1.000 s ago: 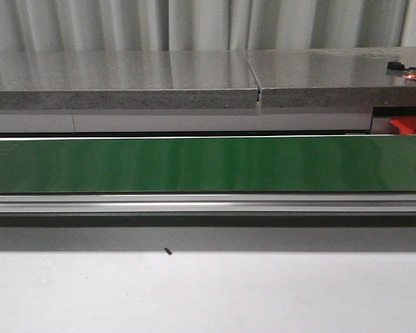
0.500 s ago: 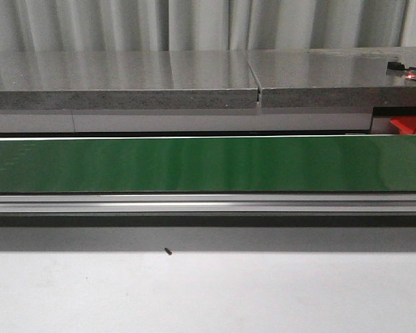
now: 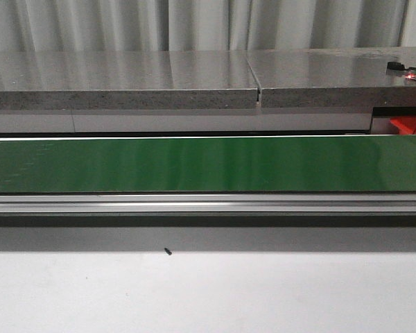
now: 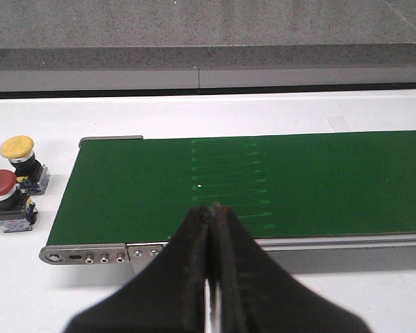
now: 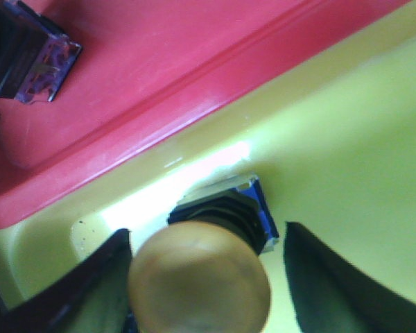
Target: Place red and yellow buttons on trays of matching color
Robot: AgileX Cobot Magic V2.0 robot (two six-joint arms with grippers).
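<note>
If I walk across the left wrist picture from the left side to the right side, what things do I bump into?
Red button and yellow button → end of the green conveyor belt → shut left pincer → the rest of the belt.

**Surfaces and finishes**

The green conveyor belt (image 3: 208,164) looks smooth, faintly sheened; its rail (image 3: 208,203) is brushed metal. Behind the belt, a speckled stone-like counter (image 3: 118,80) gleams. The yellow tray (image 5: 347,139) looks like glossy plastic (red tray (image 5: 159,62) alike).

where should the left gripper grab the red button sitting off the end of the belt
Grip the red button under its mushroom cap, around the dark body. It stands upright, so come from above. The yellow button stands close beside it, so set the fingers on the sides away from it.
</note>
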